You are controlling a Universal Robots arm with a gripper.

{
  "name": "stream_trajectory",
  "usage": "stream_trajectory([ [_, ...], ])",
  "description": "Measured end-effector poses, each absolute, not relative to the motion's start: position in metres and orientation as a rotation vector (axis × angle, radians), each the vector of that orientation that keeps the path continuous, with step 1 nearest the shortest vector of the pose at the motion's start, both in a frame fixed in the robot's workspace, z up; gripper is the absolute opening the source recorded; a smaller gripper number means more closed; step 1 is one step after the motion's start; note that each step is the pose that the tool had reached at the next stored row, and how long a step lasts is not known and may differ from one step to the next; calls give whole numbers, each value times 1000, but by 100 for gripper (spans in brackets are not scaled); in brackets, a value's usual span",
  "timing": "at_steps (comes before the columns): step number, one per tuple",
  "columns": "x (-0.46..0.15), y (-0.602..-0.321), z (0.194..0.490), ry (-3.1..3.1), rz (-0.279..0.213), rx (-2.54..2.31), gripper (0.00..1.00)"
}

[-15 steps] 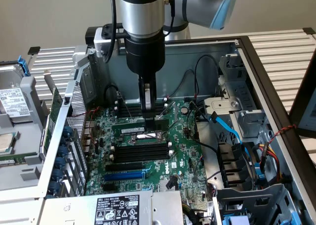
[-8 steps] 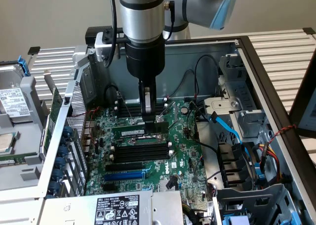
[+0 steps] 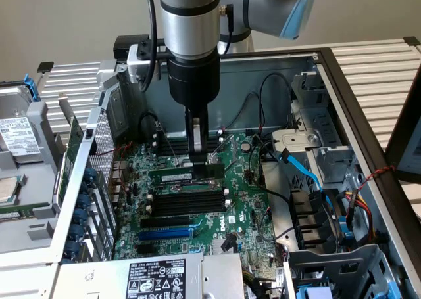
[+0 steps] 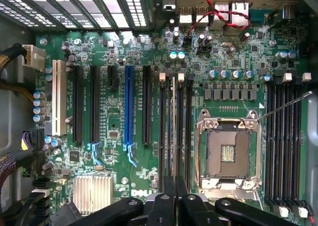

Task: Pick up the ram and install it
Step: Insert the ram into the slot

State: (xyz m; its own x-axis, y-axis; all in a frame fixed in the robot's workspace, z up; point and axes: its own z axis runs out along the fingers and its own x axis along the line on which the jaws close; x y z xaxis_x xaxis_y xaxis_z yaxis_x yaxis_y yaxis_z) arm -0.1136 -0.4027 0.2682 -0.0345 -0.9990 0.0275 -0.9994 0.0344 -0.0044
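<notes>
Exterior view | gripper closed on ram | ram's long axis parallel to memory slots

**Robot body.** Arm: a brushed-silver cylindrical tube ringed by a black band, with a light-blue cap on the adjoining joint. The wrist housing is a black drum. A black cable runs along the tube to a pale grey bracket. Claw: slim fingers faced in silver, with glossy black linkage bars seen from the wrist.
</notes>
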Motion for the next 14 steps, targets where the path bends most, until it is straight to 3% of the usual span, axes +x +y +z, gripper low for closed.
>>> stream_trajectory([
  [14,-113,-410,263,-2251,29,2170,12],
])
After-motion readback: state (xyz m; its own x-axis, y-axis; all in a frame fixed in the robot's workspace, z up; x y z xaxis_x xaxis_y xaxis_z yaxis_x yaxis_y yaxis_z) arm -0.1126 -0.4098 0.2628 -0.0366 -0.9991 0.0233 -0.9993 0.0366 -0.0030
